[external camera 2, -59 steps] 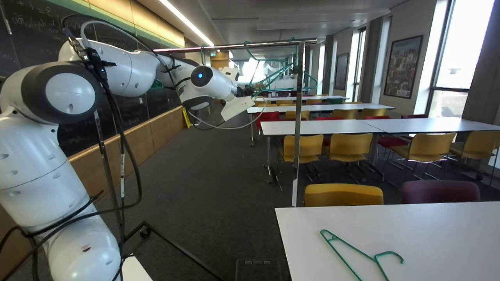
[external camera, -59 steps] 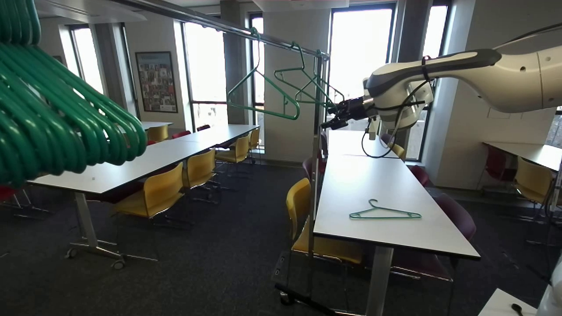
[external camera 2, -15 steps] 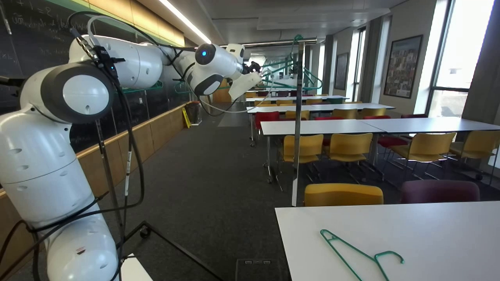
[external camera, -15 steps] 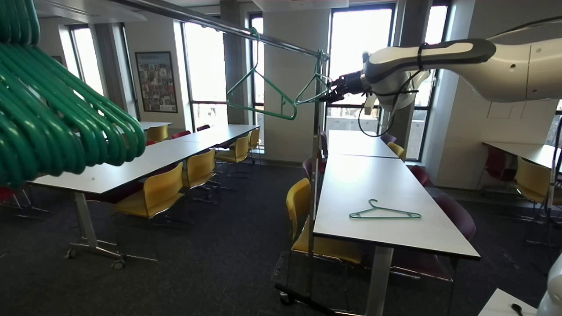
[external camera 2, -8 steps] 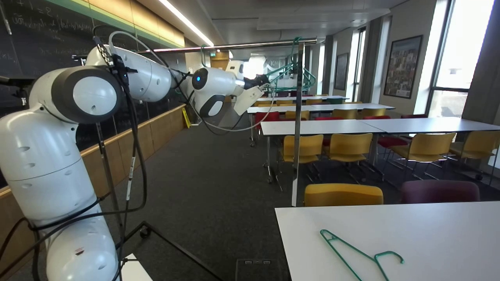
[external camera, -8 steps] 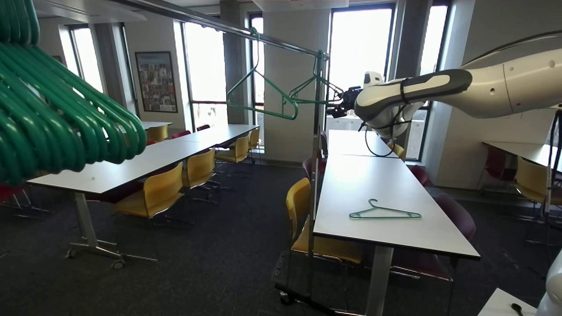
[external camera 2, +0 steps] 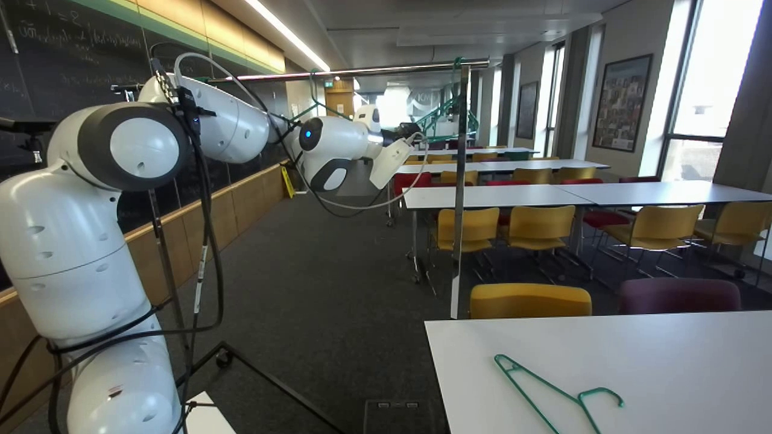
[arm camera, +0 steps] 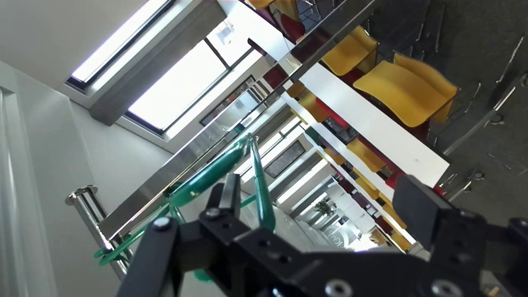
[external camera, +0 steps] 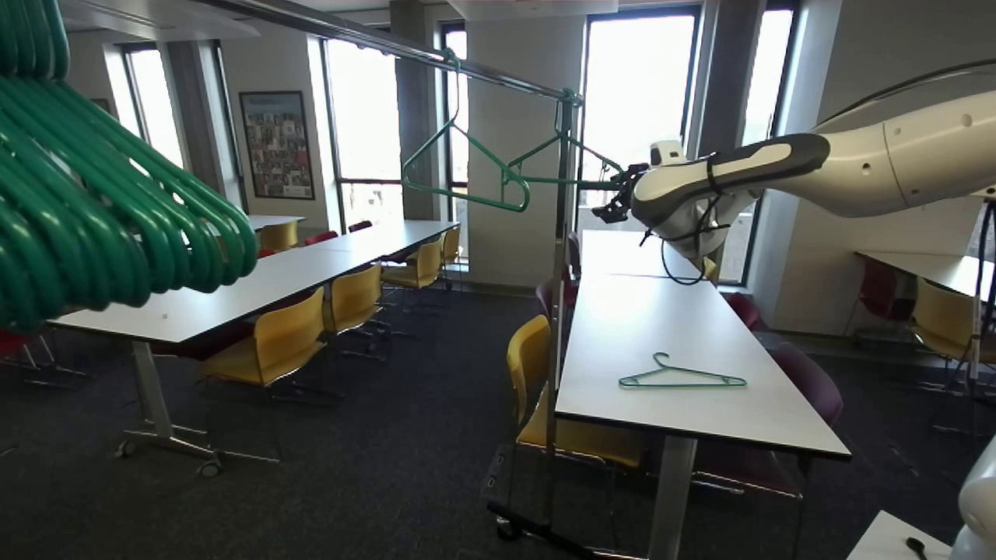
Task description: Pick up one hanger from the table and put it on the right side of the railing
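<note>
One teal-green triangular hanger (external camera: 595, 185) hangs at one end of the grey metal railing (external camera: 498, 76); the black gripper (arm camera: 321, 196), jaws apart below, could unhook it if withdrawn crookedly.

Faint letters (external camera 2: 426, 97) on a pale far surface (external camera 2: 435, 102) read "ICM"; the poster (external camera: 276, 145) and the chalk writing (external camera 2: 51, 30) on the blackboard (external camera 2: 72, 67) are too blurred to read.
</note>
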